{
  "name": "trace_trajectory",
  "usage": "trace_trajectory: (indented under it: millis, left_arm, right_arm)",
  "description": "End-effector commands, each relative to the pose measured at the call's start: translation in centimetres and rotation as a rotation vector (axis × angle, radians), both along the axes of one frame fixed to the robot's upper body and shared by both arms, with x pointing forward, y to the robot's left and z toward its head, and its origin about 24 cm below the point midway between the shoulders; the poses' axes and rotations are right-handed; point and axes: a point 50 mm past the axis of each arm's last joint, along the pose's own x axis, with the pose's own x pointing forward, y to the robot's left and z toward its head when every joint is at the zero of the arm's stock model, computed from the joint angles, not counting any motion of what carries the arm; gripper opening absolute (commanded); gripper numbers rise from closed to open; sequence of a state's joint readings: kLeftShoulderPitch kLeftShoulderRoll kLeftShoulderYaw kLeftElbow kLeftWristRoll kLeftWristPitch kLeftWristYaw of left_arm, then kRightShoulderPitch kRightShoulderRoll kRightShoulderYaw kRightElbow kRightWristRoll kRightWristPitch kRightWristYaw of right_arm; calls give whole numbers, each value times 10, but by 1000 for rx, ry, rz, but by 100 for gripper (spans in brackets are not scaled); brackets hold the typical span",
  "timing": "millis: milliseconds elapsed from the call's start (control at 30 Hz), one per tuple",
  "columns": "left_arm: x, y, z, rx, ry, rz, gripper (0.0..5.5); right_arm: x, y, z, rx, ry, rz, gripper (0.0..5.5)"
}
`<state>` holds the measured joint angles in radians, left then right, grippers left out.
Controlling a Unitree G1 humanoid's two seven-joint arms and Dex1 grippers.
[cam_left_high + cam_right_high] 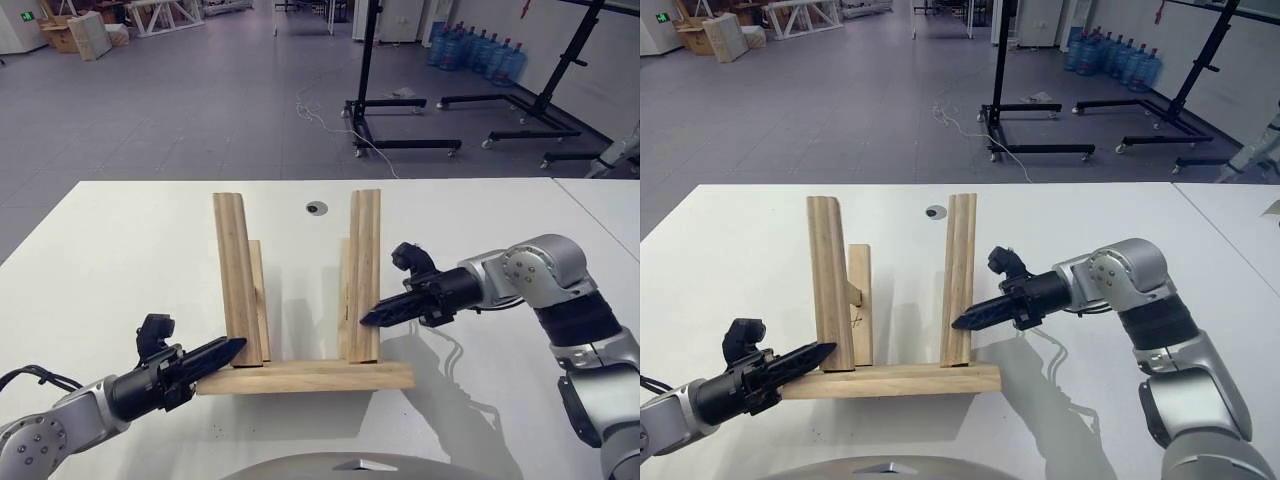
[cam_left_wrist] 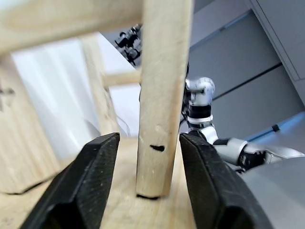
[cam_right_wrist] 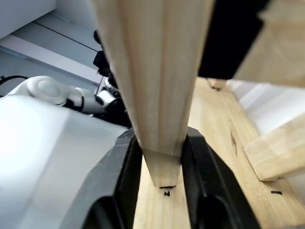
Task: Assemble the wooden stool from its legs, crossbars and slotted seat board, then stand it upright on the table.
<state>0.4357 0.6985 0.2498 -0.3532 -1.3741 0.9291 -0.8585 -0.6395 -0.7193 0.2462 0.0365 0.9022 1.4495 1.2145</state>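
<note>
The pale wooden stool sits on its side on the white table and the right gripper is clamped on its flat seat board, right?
No: the right gripper is clamped on a pale wooden leg, close to the flat seat board, as the right wrist view shows.

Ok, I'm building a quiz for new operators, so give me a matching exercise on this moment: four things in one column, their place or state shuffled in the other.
Things:
1. seat board
2. left end effector
3. right end effector
4. cable hole

Places or states:
A. clamped on the right leg
B. set in the tabletop, toward its far edge
C. standing on its edge near the tabletop's near edge
D. open, straddling the left leg

Pairs: 1-C, 2-D, 3-A, 4-B.
</note>
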Motion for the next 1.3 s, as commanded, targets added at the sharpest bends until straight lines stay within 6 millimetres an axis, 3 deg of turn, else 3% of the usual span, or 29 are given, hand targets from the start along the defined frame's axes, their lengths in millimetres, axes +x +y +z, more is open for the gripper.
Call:
trace_trajectory:
  millis: [33, 133, 300, 467, 533, 633, 733, 833, 933, 1100, 1300]
  left_arm:
    - [-4, 16, -12, 104, 54, 60, 284]
    - [3, 29, -2, 152, 2, 98, 320]
    - [28, 50, 29, 167, -105, 154, 320]
    - [44, 58, 44, 212, -183, 202, 320]
    - [38, 61, 41, 287, -207, 198, 320]
    - [14, 72, 15, 627, -258, 49, 320]
    - [-8, 87, -14, 990, -361, -166, 320]
    - [-6, 79, -23, 1104, -542, -252, 320]
    - [13, 67, -25, 1109, -682, -274, 320]
    - [30, 51, -14, 1010, -806, -244, 320]
    - [37, 44, -22, 963, -786, -297, 320]
  right_arm:
    - [13, 0, 4, -46, -48, -48, 201]
    - [17, -3, 7, -29, -35, -77, 250]
    - [14, -12, 9, -9, -27, -125, 336]
    - [28, -20, 10, 3, -126, -266, 427]
    - [32, -28, 11, 3, -204, -325, 427]
    - [24, -54, 10, -34, -407, -331, 427]
    - [8, -77, 1, -163, -655, -194, 427]
    - [-26, -94, -22, -275, -683, 90, 427]
    - [-46, -81, -49, -274, -744, 250, 427]
    - [-35, -46, -62, -150, -844, 89, 427]
    - [-33, -23, -64, -51, -832, 19, 427]
